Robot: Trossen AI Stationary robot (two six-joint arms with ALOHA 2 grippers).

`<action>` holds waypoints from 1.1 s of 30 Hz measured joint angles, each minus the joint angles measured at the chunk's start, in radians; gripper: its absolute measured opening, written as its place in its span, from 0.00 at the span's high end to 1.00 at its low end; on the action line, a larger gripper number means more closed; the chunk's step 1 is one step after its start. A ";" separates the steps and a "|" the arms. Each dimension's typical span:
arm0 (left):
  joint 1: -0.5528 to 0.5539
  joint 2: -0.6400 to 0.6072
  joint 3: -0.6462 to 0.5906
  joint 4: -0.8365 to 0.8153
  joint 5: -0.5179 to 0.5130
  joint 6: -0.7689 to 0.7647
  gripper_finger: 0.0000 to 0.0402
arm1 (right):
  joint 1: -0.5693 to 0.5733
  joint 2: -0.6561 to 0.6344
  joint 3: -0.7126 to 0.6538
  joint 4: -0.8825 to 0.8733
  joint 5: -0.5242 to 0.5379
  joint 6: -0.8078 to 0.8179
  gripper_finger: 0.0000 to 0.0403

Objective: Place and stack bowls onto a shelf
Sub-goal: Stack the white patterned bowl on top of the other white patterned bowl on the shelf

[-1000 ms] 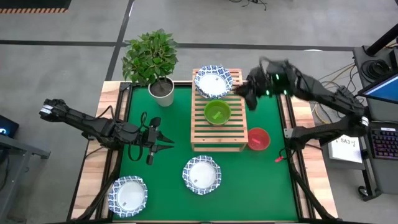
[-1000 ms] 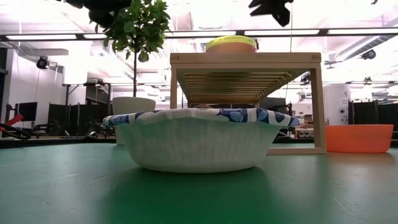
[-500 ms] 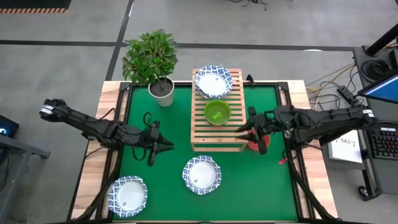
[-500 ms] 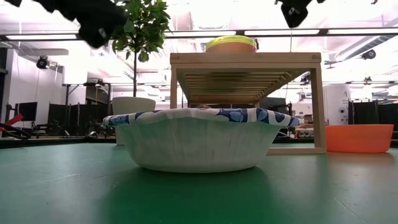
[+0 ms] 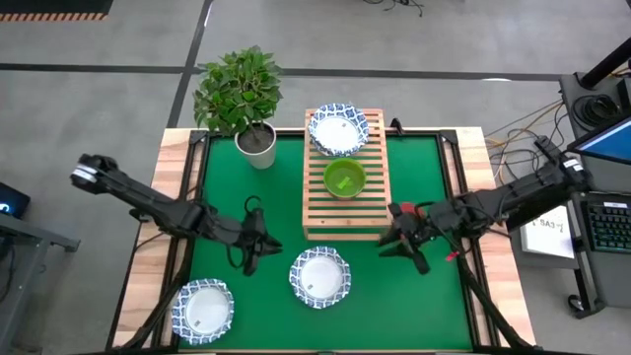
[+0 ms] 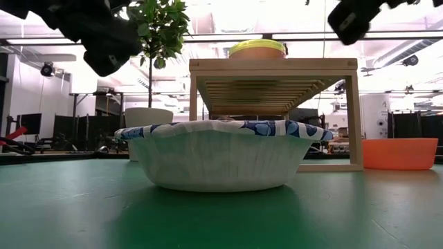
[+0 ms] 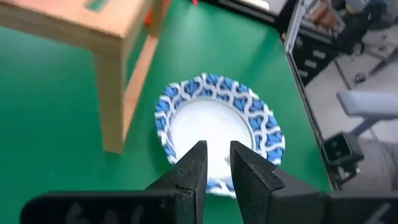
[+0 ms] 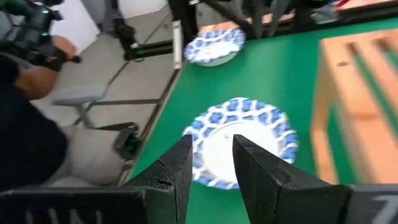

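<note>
A wooden slatted shelf (image 5: 345,212) stands mid-table. On its top sit a white blue-rimmed bowl (image 5: 337,129) and a green bowl (image 5: 344,178). Two more white blue-rimmed bowls rest on the green mat, one in the middle (image 5: 319,277) and one at the near left (image 5: 203,308). My left gripper (image 5: 258,247) hovers left of the middle bowl (image 7: 217,127), fingers a little apart. My right gripper (image 5: 396,239) is open, in the air by the shelf's near right corner, pointing at that same bowl (image 8: 242,140). It hides most of the red bowl (image 6: 400,153) from above.
A potted plant (image 5: 258,146) stands at the far left of the mat, beside the shelf. A person (image 8: 25,124) shows beyond the table in the right wrist view. Bare mat lies near the middle bowl and between the shelf and the plant.
My right gripper has swung from above the shelf's far right corner toward the near edge, past the red bowl, to the shelf's near right corner. My left gripper has moved toward the near edge and a little right, closer to the middle white bowl. No bowl has moved.
</note>
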 joint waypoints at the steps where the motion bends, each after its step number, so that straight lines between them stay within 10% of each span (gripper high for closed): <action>1: -0.006 0.009 0.001 -0.003 0.001 0.006 0.87 | 0.017 -0.001 0.000 -0.008 0.001 0.023 0.74; 24: -0.017 0.212 0.007 0.026 0.000 -0.060 0.87 | 0.099 0.096 0.024 -0.068 0.047 0.519 0.74; 33: -0.017 0.125 0.007 -0.036 0.025 0.109 0.87 | 0.099 0.364 0.329 -0.547 0.054 0.883 0.74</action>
